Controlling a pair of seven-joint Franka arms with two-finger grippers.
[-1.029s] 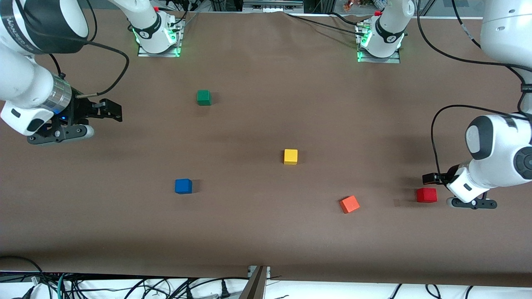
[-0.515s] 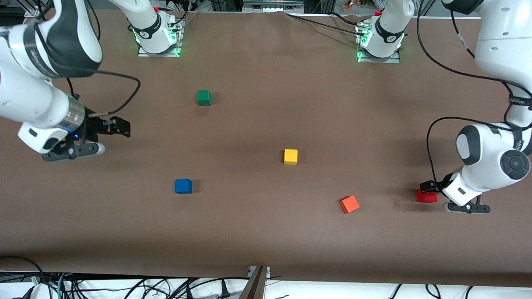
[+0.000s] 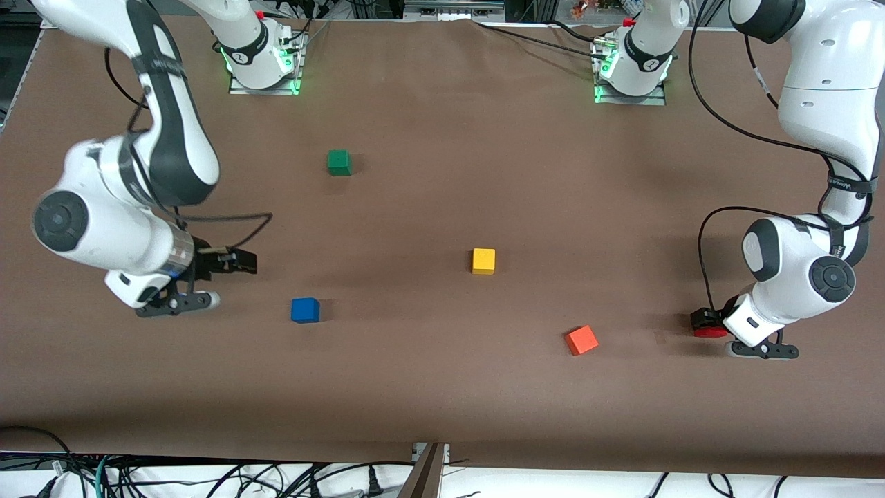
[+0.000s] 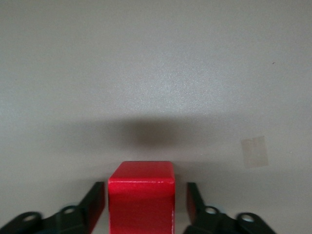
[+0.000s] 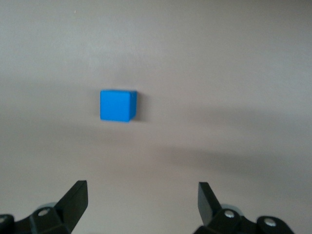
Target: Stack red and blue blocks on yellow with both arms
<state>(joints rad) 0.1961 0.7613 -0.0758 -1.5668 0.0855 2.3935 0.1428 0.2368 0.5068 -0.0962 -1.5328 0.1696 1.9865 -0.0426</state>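
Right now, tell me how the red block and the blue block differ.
The red block sits between the open fingers of the left gripper; the blue block lies clear of the right gripper, which is open and off to its side. The red block is at the left arm's end of the table, the blue block toward the right arm's end. Both are plain cubes of like size, resting on the table.

bare table [image 3: 429, 360] surrounds the yellow cube [image 3: 483, 261], with the orange-red cube [image 3: 581, 339] lying between it and the red cube [image 3: 709, 330].
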